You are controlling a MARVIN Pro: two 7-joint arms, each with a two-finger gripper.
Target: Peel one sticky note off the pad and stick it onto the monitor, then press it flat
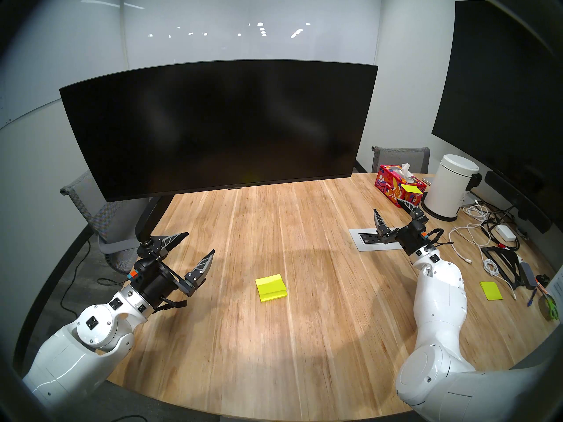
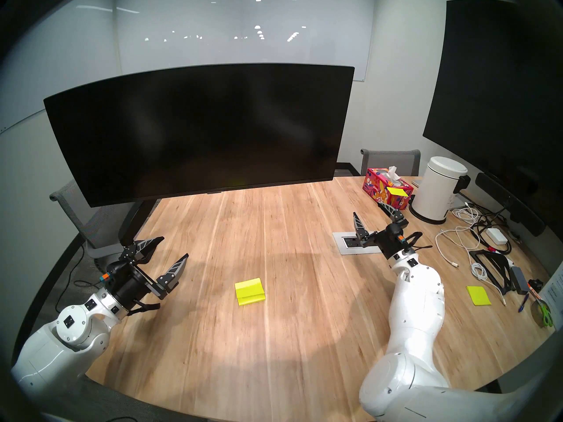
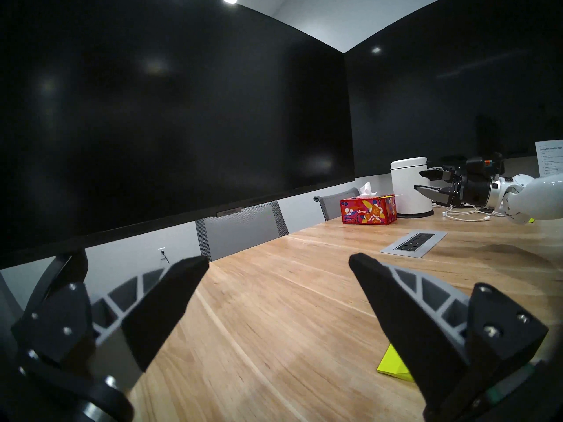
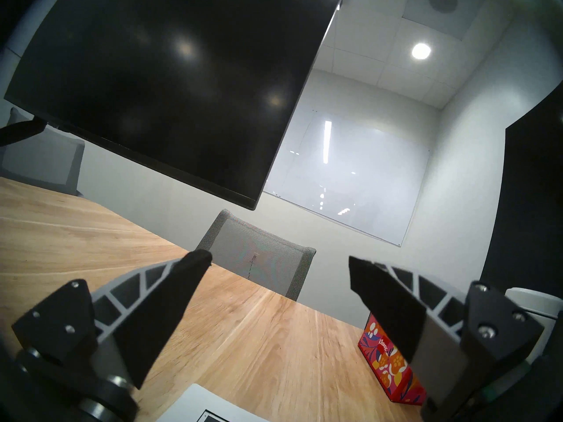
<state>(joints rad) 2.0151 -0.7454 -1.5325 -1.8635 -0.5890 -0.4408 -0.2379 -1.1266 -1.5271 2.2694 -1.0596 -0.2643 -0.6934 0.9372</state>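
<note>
- The left end effector (image 1: 195, 247) hangs above the pale wooden surface (image 1: 304, 336) at about 9 o'clock from the middle of the head view, its two black-padded fingers spread wide and holding nothing; the white arm behind it comes up from the 7 o'clock corner, and the fingers point level toward 2 o'clock
- The wide curved black monitor (image 1: 219, 129) with its dark display stands across the far side at 12 o'clock on a black jointed arm stand (image 1: 149, 220); its glass is bare, so no note is stuck there yet
- The small square neon yellow-green pad (image 1: 271, 289) lies flat near the middle of the surface, at about 4 o'clock from the left end effector and well apart from both; its top sheet looks lifted or folded along a crease
- My judgement: a single sheet is nearly weightless, limp and easily creased, and the pad will likely slide unless held down; best pinch the free, unglued edge of the top sheet and peel low toward the glued strip
- The right end effector (image 1: 393, 217) is at 3 o'clock, fingers wide and empty, tipped slightly upward toward the red floral tissue box (image 1: 396, 187)
- A loose neon yellow-green sheet (image 1: 491, 290) lies beyond the right arm at 4 o'clock
</note>
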